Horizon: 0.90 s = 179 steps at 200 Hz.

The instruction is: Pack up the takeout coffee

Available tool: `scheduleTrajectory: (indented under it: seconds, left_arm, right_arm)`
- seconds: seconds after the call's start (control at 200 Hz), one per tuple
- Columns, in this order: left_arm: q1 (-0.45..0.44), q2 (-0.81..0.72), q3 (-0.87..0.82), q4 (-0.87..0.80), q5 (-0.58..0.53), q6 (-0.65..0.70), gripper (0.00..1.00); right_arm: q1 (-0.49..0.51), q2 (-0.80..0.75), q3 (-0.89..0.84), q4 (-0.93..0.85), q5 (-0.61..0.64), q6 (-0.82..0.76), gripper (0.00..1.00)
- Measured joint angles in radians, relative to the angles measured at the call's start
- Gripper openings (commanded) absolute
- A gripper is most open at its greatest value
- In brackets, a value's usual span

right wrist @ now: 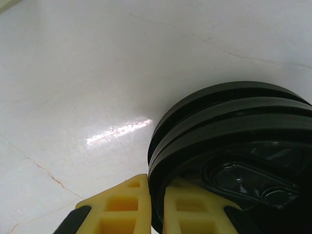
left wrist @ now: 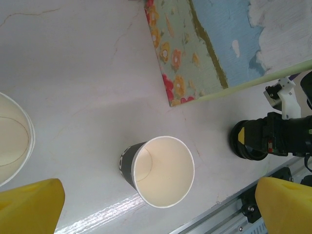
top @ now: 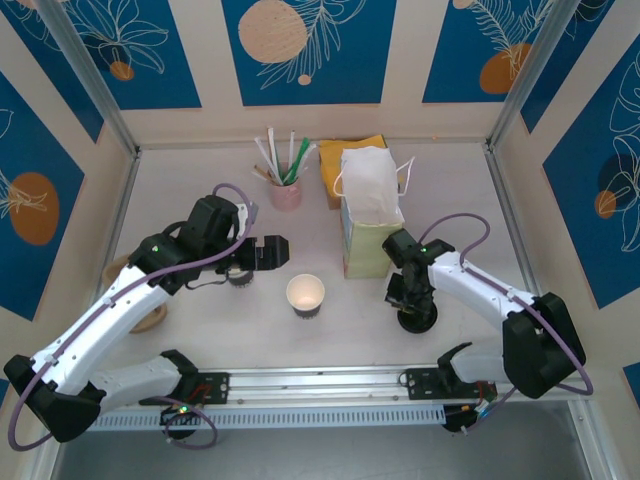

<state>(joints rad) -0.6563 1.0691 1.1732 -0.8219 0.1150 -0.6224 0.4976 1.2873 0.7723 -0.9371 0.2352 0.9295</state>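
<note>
The takeout coffee cup (top: 305,295) stands upright on the table's front middle, white with a dark band and a pale bare inside (left wrist: 163,170), no lid on it. My left gripper (top: 262,256) hovers just to its left, wide open, and its yellow fingertips (left wrist: 31,207) flank the cup from above without touching it. To the right of the cup lies a short stack of round black lids (top: 418,320). My right gripper (right wrist: 156,183) is shut on the rim of the top black lid (right wrist: 229,117).
A tall pale paper bag (top: 370,215) with white handles stands behind the lids, its flowered side (left wrist: 195,48) facing the cup. A pink cup of straws (top: 286,188) and yellow napkins (top: 345,155) are at the back. Another white cup (left wrist: 12,139) sits below my left gripper. A wooden bowl (top: 135,300) is at the left.
</note>
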Motion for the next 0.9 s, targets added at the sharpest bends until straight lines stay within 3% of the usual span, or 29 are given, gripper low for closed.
scheduleTrajectory:
  seconds: [0.555,0.895]
  left_arm:
    - [0.011,0.002,0.000,0.000,0.017,0.003,1.00]
    - [0.021,0.015,0.000,0.043,0.061,-0.001,0.98]
  right_arm:
    - [0.015,-0.095,0.040,-0.079,0.005,0.007,0.11]
    - [0.109,-0.214,0.189,-0.140,0.020,0.028,0.11]
